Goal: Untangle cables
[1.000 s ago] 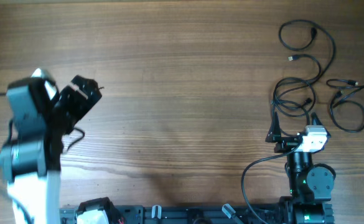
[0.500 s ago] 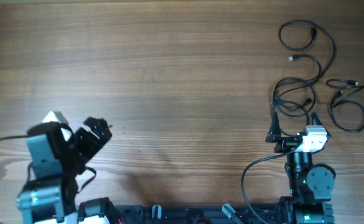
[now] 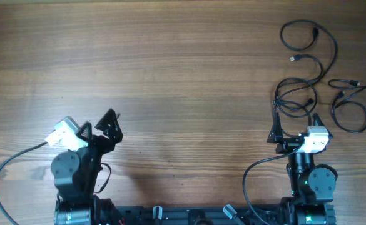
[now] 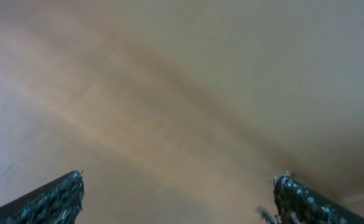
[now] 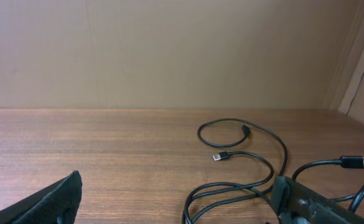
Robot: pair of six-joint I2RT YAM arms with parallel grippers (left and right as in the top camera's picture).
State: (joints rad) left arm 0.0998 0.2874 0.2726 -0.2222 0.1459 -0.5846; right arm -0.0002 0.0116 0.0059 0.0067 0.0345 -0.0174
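Even, soft daylight and sharp overhead and right wrist views; the left wrist view is motion-blurred.

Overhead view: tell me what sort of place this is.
Probably an indoor robot test bench: a left arm and a right arm mounted at one edge of a wood-grain table, thin black cables laid out on it, and a plain beige wall behind.

Both arms sit folded back over their bases, seen from overhead. The left gripper (image 3: 99, 124) angles forward and toward the right arm's side, jaws spread wide and empty. The right gripper (image 3: 295, 122) points straight ahead, jaws equally wide, gripping nothing.
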